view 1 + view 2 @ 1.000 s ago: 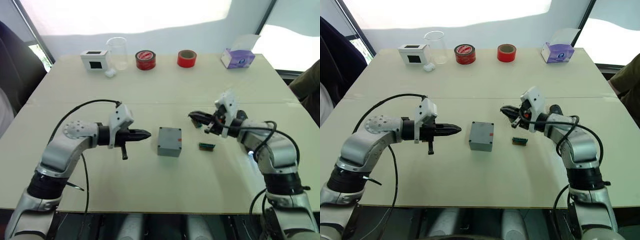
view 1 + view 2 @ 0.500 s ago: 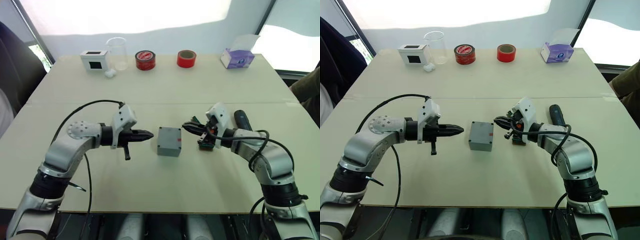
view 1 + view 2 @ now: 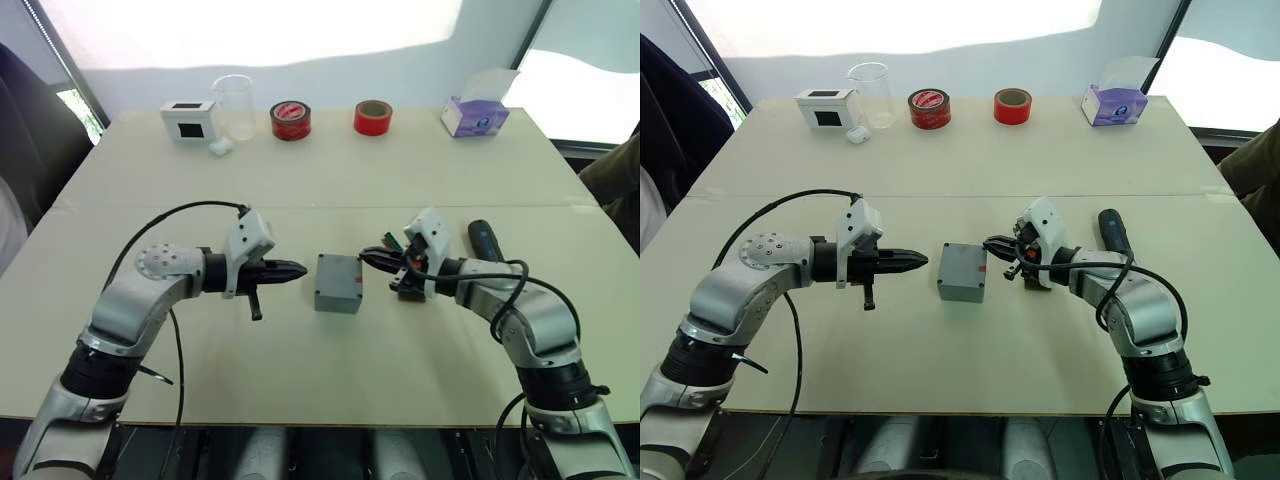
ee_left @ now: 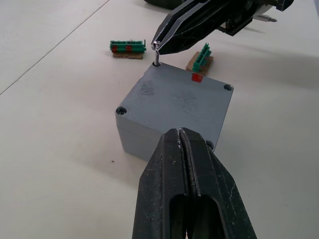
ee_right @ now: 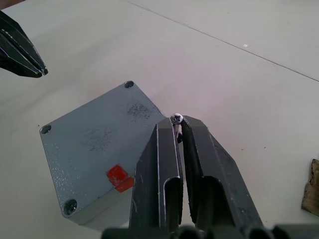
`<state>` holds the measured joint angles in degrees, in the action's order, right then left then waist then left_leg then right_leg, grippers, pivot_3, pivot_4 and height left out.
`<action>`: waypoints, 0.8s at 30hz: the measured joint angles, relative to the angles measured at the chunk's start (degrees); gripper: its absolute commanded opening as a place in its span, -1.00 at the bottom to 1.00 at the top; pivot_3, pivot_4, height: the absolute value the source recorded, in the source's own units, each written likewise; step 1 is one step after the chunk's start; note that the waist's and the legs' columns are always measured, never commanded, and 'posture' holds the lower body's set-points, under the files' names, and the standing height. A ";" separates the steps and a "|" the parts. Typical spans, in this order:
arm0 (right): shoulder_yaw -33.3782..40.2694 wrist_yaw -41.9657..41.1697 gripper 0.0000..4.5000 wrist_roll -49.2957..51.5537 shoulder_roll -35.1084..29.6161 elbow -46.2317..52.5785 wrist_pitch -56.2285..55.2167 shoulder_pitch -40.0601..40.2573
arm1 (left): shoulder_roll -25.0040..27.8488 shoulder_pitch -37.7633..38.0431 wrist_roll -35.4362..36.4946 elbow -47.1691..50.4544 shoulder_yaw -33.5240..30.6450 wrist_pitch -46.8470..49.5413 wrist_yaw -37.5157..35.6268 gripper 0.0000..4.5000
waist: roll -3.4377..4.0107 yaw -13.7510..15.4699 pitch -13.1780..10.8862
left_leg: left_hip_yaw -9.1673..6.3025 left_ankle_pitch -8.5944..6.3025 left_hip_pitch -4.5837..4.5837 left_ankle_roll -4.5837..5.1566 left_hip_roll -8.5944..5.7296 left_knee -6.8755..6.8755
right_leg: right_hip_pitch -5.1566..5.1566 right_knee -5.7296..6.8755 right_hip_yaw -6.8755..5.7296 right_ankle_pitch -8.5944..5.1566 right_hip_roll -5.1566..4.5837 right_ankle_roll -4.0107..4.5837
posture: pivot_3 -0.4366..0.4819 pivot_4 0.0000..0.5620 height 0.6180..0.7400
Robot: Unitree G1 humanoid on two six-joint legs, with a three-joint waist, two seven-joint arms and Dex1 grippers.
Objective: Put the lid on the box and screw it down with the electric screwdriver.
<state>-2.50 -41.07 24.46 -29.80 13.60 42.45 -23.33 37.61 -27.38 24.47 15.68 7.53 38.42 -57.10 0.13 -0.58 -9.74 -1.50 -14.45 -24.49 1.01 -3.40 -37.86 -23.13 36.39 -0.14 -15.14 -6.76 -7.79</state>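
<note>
The grey box (image 3: 338, 283) stands mid-table with the lid (image 4: 174, 99) lying on it; a seam runs under the flat top, which has corner holes and a red mark. My right gripper (image 5: 177, 122) is shut on a small screw (image 4: 156, 56), held upright just above the lid's corner on its side. My left gripper (image 3: 298, 269) is shut with nothing in it, pointing at the box from a short gap to the left. The black electric screwdriver (image 3: 485, 240) lies on the table beyond my right forearm.
Two green terminal blocks (image 4: 127, 48) lie just right of the box. Along the far edge stand a white box with a black window (image 3: 190, 119), a clear beaker (image 3: 234, 105), two red tape rolls (image 3: 291, 120) and a tissue box (image 3: 476, 115).
My right gripper has moved left with the screw, from beside the terminal blocks to the box's far right corner. The left gripper has edged slightly toward the box.
</note>
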 measured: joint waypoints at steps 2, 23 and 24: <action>-0.40 0.01 -0.98 -0.20 0.00 -0.32 -0.23 0.00 | 0.00 0.00 0.00 0.00 0.00 -0.04 0.03 -1.00 | 0.00 -0.01 0.00 | 0.00 0.00 0.00 0.00 0.00 0.00 | 0.00 0.00 0.00 0.00 0.00 0.00 | -0.05 -0.47 1.00; -1.37 -0.43 0.52 -1.69 -1.18 -0.54 -0.32 0.08 | -0.55 -0.12 -0.07 -0.01 0.20 -0.41 0.16 -1.00 | 0.00 0.04 0.00 | 0.00 0.00 0.00 0.00 0.00 0.00 | 0.00 0.00 0.00 0.00 0.00 0.00 | -0.05 -0.47 1.00; -0.13 -0.23 0.52 -0.57 -1.22 -0.52 1.14 0.03 | -0.95 -0.50 -0.03 -0.09 0.20 -0.41 0.15 -1.00 | 0.00 0.08 0.00 | 0.00 0.00 0.00 0.00 0.00 0.00 | 0.00 0.00 0.00 0.00 0.00 0.00 | -0.05 -0.47 1.00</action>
<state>-2.63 -41.30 23.89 -31.02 13.08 43.59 -23.29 36.66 -27.88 24.44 15.58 7.73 38.01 -56.96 0.13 -0.49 -9.74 -1.50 -14.45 -24.49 1.01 -3.40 -37.86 -23.13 36.39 -0.14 -15.14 -6.76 -7.79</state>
